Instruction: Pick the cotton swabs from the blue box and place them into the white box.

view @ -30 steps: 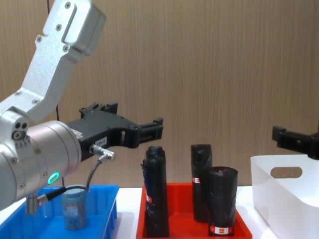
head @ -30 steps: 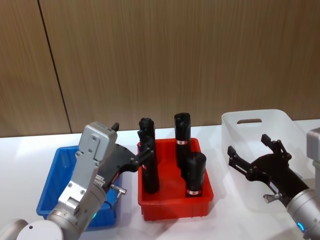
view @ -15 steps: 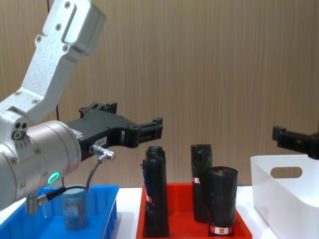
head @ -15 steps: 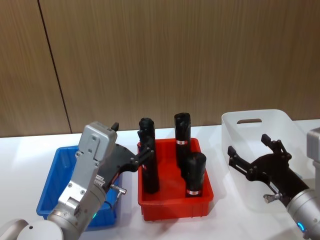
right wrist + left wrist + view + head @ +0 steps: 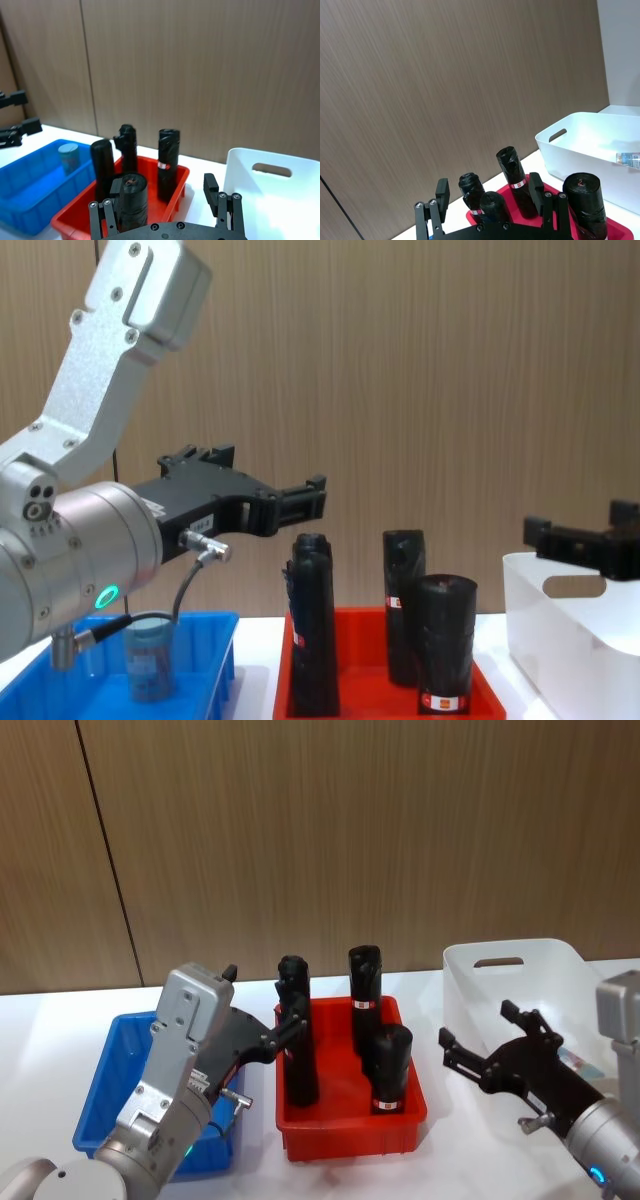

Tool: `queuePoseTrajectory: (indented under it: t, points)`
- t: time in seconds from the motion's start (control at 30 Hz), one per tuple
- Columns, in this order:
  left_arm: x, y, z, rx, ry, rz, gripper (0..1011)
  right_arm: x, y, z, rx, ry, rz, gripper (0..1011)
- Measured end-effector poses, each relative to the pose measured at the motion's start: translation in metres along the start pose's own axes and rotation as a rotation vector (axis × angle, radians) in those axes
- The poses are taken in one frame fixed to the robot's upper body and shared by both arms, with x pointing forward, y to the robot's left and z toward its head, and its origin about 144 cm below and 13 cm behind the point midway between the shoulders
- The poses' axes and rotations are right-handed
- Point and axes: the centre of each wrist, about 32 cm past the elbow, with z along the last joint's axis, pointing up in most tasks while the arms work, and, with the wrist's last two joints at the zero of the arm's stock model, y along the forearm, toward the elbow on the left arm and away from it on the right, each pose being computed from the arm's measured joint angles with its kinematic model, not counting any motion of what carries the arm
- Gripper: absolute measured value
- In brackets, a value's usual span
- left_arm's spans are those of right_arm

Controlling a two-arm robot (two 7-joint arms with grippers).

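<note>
Shifting toward the red plastic tray [image 5: 350, 1138] since a sec ago, the right gripper [image 5: 478, 1028] now hangs over the tray-side wall of the tall white plastic box [image 5: 512, 952] w/ the oval handle cut-out. That box stands just right of the tray. Before, the gripper sat farther from the tray, over the box's inside. Its jaws are spread wide w/ nothing btwn them.

The left gripper [image 5: 262, 1002] hasn't budged. It hovers above the tray's left edge, jaws wide and empty, tips near the tall black wrapped rolls [image 5: 365, 985] standing in the tray.

A shallow bright blue plastic box [image 5: 108, 1070] sits just left of the tray on the white bench [image 5: 50, 1020]. One cotton swab jar [image 5: 148, 655], a small clear cyl. w/ a pale blue-grey lid, stands upright in it, same spot as before.

In the left wrist view a second jar [image 5: 627, 159] lies on its side inside the white plastic box.
</note>
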Motion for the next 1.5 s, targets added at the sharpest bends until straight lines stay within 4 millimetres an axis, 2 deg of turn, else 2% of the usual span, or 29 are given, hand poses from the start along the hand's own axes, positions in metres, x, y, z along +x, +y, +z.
queuePoseTrajectory:
  t: [0.23, 0.6, 1.5]
  points:
    - [0.0, 0.0, 0.0, 0.001, 0.0, 0.0, 1004, 0.006, 0.008, -0.001, -0.042, -0.001, 0.064, 1002]
    - [0.0, 0.0, 0.0, 0.001, 0.0, 0.0, 1004, 0.015, 0.03, -0.004, -0.105, -0.016, 0.143, 1001]
    - [0.0, 0.0, 0.0, 0.001, 0.0, 0.0, 1004, 0.02, 0.079, -0.017, -0.197, -0.02, 0.223, 1002]
